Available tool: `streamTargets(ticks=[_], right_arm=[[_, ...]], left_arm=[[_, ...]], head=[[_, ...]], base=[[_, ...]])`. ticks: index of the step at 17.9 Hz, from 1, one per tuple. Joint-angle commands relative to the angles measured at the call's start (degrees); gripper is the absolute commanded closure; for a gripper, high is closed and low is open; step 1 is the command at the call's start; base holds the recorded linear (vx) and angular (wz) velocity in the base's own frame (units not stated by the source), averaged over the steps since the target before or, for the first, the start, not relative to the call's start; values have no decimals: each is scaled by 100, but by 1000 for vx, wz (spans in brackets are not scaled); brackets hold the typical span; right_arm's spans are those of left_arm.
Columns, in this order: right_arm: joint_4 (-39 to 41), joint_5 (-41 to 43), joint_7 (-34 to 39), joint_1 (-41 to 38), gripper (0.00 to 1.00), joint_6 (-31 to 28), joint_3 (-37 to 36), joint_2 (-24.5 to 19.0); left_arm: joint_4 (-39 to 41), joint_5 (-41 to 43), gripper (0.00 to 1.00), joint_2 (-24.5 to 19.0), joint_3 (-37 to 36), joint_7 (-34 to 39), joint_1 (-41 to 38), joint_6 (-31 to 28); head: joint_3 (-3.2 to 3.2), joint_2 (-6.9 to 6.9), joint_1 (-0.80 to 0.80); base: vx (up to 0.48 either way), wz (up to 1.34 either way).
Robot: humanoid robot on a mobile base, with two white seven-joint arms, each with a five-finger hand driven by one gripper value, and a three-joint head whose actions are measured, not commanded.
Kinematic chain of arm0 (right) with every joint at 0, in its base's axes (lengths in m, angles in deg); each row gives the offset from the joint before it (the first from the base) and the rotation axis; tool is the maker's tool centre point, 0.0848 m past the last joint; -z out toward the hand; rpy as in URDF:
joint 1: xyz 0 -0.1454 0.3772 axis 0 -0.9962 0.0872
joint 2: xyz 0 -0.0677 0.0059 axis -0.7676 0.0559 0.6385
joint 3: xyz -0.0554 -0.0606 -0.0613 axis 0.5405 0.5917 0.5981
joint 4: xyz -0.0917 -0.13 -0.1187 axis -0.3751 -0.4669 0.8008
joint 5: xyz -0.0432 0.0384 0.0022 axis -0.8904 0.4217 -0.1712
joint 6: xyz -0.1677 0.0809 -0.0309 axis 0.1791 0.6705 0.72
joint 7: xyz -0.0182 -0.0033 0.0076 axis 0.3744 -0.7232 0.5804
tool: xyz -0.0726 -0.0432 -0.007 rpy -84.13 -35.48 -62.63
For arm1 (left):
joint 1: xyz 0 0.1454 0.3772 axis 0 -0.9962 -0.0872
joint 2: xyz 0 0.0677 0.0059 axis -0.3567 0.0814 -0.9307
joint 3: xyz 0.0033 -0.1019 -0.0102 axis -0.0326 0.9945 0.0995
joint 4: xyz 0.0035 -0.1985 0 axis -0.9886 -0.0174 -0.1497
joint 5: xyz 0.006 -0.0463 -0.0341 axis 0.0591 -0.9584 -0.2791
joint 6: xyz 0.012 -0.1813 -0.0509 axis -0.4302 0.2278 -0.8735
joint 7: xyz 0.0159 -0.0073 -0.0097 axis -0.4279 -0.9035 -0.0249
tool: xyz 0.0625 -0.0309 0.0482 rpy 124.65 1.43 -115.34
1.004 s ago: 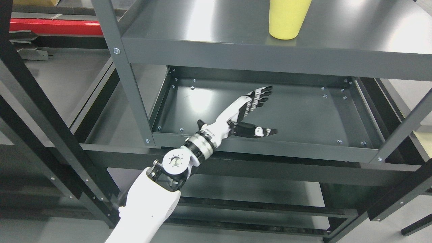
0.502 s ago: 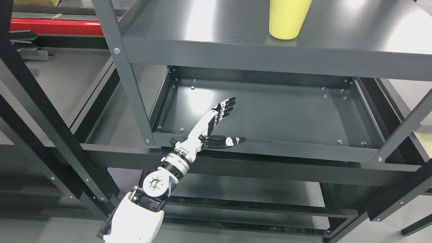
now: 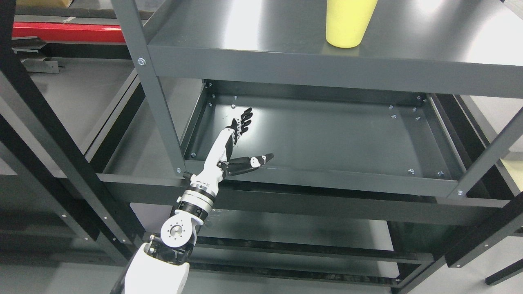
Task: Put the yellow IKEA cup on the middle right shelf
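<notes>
The yellow cup stands upright on the grey upper shelf, near its front edge and right of the middle; the picture's top edge cuts off its rim. My left hand is far below and to the left of the cup, at the front left of the lower shelf tray. Its fingers are stretched out straight, the thumb spread to the right, and it holds nothing. The white left forearm rises from the bottom edge left of the middle. My right arm does not show.
A grey upright post stands just left of my hand. Dark frame bars slant across the left side, and another at the lower right. A red bar lies at the far upper left. Further shelf rails run below.
My left hand has drawn back down and to the left, from the middle of the lower tray to its front left corner. It stays open. The cup has not moved.
</notes>
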Motion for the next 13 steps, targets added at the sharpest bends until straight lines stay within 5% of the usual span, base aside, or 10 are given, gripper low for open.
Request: streamTargets(ticks=[1,13], right_arm=[[0,141,5,-79,1,-3,97,100],[0,141,5,-79,1,-3,97,100]], left_arm=[[270,-108,1,-100,144,15,-106,22],[402,-117,1,-100,276,-11,-133,23]], head=[[0,0,0],[0,0,0]], base=[[0,0],[0,0]])
